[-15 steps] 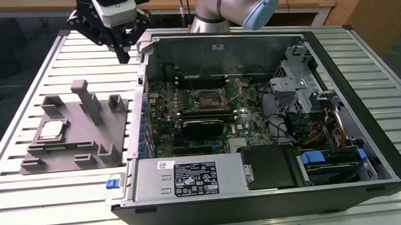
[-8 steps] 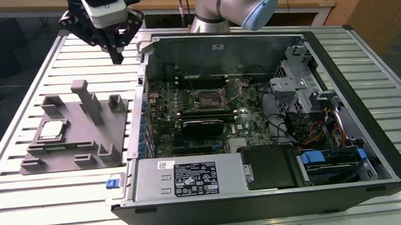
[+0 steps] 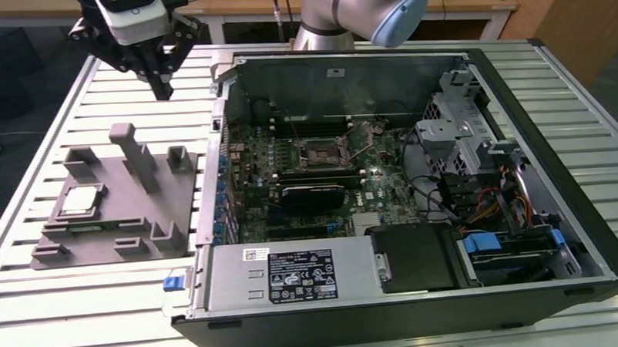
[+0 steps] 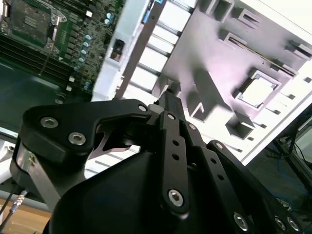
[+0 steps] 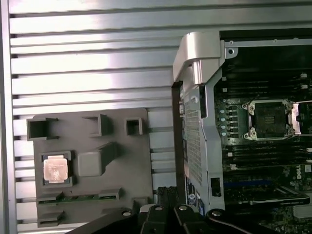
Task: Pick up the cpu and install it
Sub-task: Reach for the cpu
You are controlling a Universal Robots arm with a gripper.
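Note:
The cpu (image 3: 81, 201), a small square chip with a pale metal top, lies flat in a recess of the grey tray (image 3: 135, 218) on the exterior view's left. Both wrist views show the cpu (image 4: 257, 91) (image 5: 55, 169) in that tray (image 4: 214, 58) (image 5: 122, 161). My gripper (image 3: 163, 90) hangs high over the slatted table beyond the tray's far edge, well away from the cpu. Its black fingers are shut with nothing between them (image 4: 168, 96) (image 5: 167, 191). The motherboard's socket (image 3: 324, 151) (image 5: 269, 119) (image 4: 30, 22) sits inside the open computer case with its lid raised.
The open computer case (image 3: 554, 119) takes up the exterior view's right, with a steel side wall (image 5: 200, 97) next to the tray. Grey posts (image 3: 133, 156) stand up from the tray. A power supply (image 3: 292, 274) and cables (image 3: 485, 206) occupy the case's near end.

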